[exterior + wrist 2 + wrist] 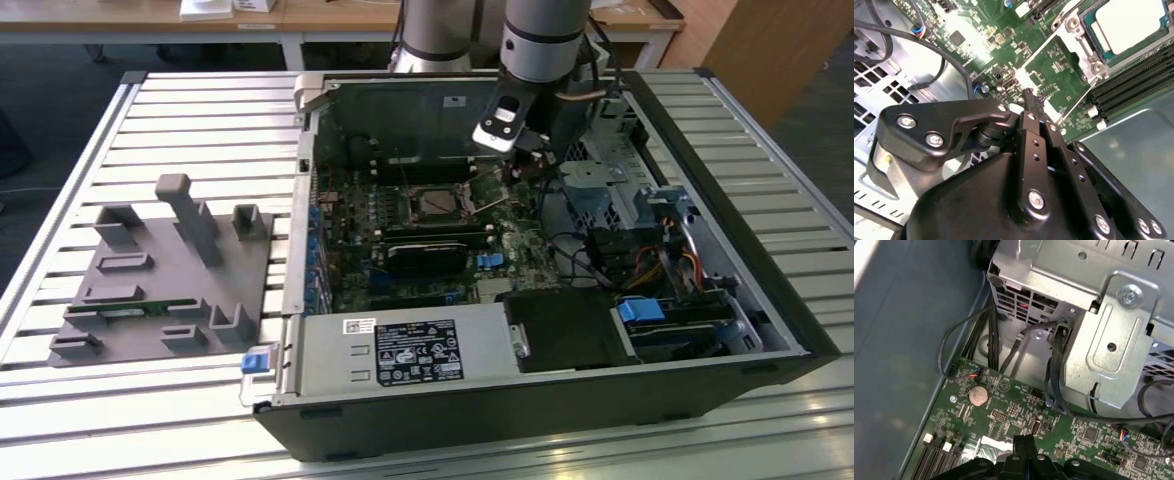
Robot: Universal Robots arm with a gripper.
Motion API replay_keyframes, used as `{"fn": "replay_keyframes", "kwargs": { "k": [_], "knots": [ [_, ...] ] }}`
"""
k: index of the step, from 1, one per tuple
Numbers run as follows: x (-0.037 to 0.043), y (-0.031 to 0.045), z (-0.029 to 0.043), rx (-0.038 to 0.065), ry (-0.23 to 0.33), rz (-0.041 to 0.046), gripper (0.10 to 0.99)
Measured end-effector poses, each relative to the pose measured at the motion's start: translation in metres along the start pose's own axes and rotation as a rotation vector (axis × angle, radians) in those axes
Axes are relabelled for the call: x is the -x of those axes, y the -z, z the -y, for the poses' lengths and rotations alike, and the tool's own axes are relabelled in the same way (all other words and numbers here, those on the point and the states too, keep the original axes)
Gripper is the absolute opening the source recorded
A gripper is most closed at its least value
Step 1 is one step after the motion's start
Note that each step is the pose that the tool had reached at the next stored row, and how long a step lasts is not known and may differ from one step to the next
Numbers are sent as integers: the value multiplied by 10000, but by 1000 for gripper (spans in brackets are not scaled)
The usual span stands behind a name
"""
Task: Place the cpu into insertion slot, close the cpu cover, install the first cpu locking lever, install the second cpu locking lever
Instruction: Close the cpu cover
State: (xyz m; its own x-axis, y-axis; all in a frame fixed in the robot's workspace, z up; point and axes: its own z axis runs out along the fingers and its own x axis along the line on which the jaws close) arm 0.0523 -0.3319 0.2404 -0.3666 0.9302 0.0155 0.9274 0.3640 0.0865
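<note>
The cpu point(1130, 21) lay pale face up in the insertion slot point(438, 204), at the middle of the exterior view, inside the open computer case point(534, 415). Near it, toward the exterior view's right, the gripper point(525, 162) hung over the green motherboard point(1054, 65). Its fingers point(1030, 135) were pressed together, with nothing between them in both wrist views. A grey fixture point(160, 270) sat on the slatted table point(80, 140) at the exterior view's left.

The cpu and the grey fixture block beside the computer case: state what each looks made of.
The cpu: pale, smooth face with a soft sheen, likely metal. The fixture block: uniform matte grey with no glints, probably plastic, though painted metal cannot be ruled out.
</note>
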Motion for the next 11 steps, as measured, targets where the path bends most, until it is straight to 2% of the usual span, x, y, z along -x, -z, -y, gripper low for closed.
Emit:
{"fn": "replay_keyframes", "kwargs": {
  "k": [3, 11],
  "knots": [
    [-2, 34, -14, 1, -1, -4, 106],
    [-2, 26, -118, -1, -30, -1, 106]
  ]
}}
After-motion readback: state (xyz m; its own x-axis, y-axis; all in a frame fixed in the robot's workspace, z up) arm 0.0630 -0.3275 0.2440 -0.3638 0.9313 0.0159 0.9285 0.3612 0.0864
